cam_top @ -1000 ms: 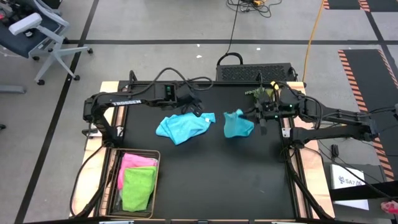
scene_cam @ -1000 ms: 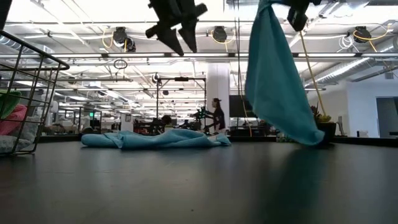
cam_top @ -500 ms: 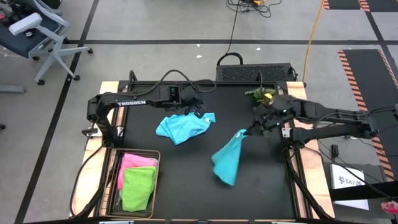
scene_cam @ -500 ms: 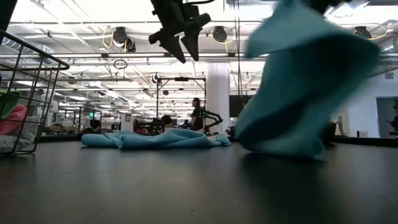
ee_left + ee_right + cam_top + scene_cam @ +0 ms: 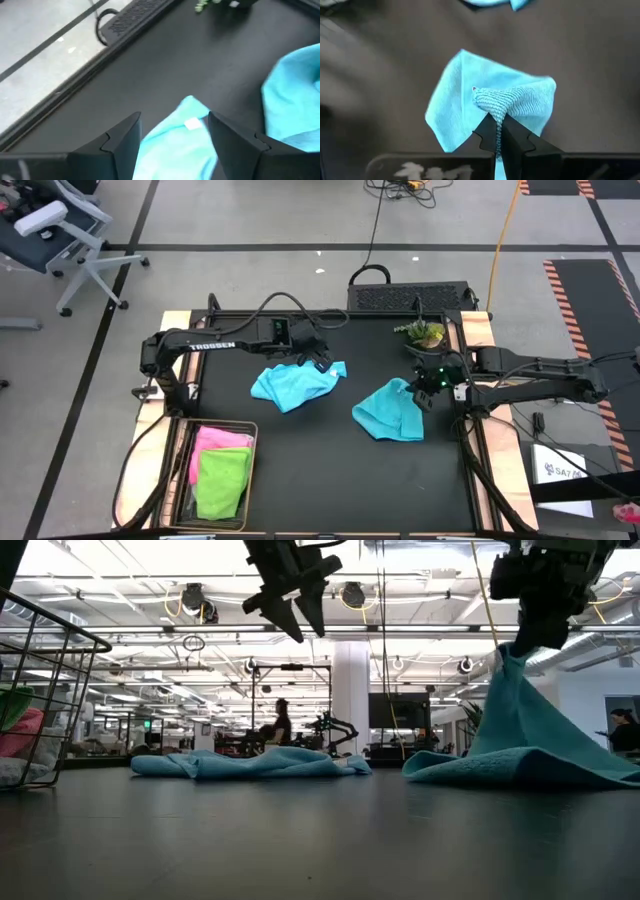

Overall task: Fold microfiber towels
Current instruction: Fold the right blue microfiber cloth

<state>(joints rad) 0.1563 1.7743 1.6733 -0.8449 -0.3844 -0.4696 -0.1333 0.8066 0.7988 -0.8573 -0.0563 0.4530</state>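
The right gripper (image 5: 424,392) is pinched tight on one edge of the teal towel (image 5: 385,410), which lies loosely spread just in front of the small potted plant (image 5: 424,332), with the held edge lifted off the table (image 5: 330,460) in a peak. To do this step well, that edge should probably be lowered and drawn outward so the cloth lies flat and square before any fold; letting go while it is bunched would leave a lump. The light blue towel (image 5: 292,385) lies crumpled farther from the plant, toward the left side of the table. The left gripper (image 5: 318,364) hovers over its near corner with fingers partly open and nothing between them. The pink towel (image 5: 222,442) and lime green towel (image 5: 222,482) sit in the wire basket (image 5: 184,470), well apart from the plant; whether these are folded is hard to tell.
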